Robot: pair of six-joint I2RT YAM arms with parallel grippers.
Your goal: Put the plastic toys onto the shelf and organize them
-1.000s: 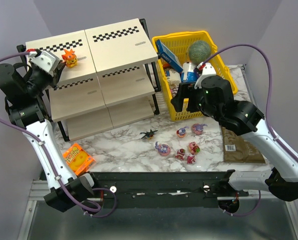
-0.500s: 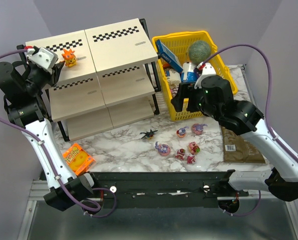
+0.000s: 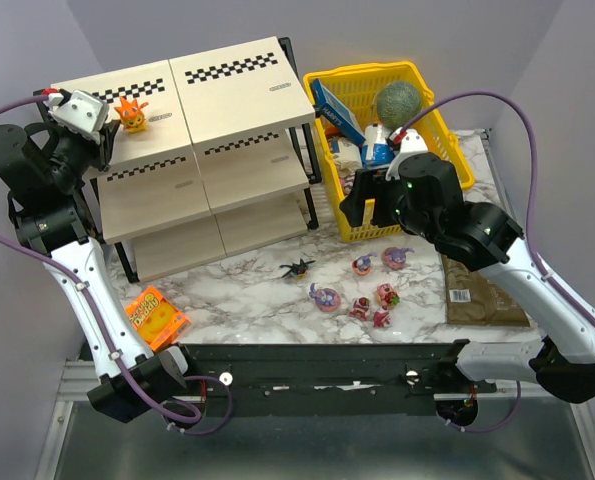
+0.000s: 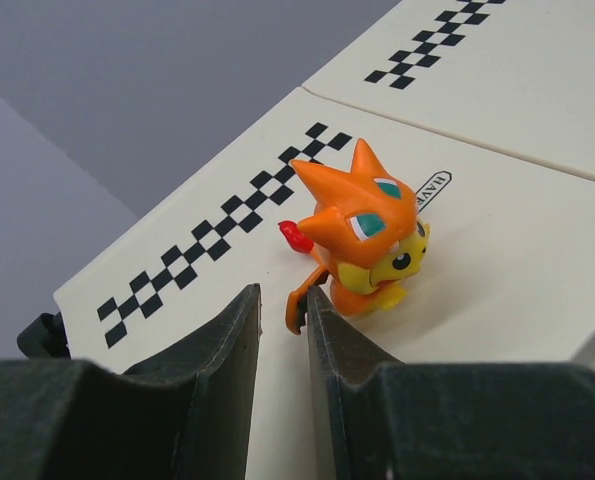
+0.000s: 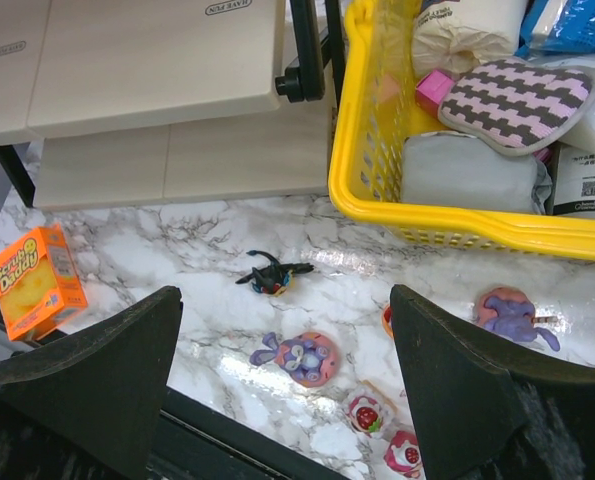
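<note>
- The left gripper (image 4: 282, 300) is over the top of the shelf (image 4: 537, 230). Its fingers are only slightly parted, with a thin empty gap between them and nothing held.
- The orange toy (image 4: 362, 235) stands upright on the top panel just past those fingertips, near the checkered strip at the left end. Its thin tail curves down beside the tip of the right-hand finger; I cannot tell whether they touch.
- The right gripper (image 5: 285, 300) hangs above the marble table (image 5: 177, 250) in front of the shelf, with its fingers spread wide and nothing between them.
- Below it lies the black winged toy (image 5: 272, 275), with a purple eared toy (image 5: 302, 357) nearer the front edge.
- Another purple toy (image 5: 512, 312) lies to the right, close to the yellow basket (image 5: 377, 200).
- Two small red toys (image 5: 365, 410) lie near the front edge.
- From overhead, seven toys lie loose on the table, none of them on the lower shelf levels.
- An orange packet (image 5: 32, 280) lies at the table's left front, well apart from the toys.
</note>
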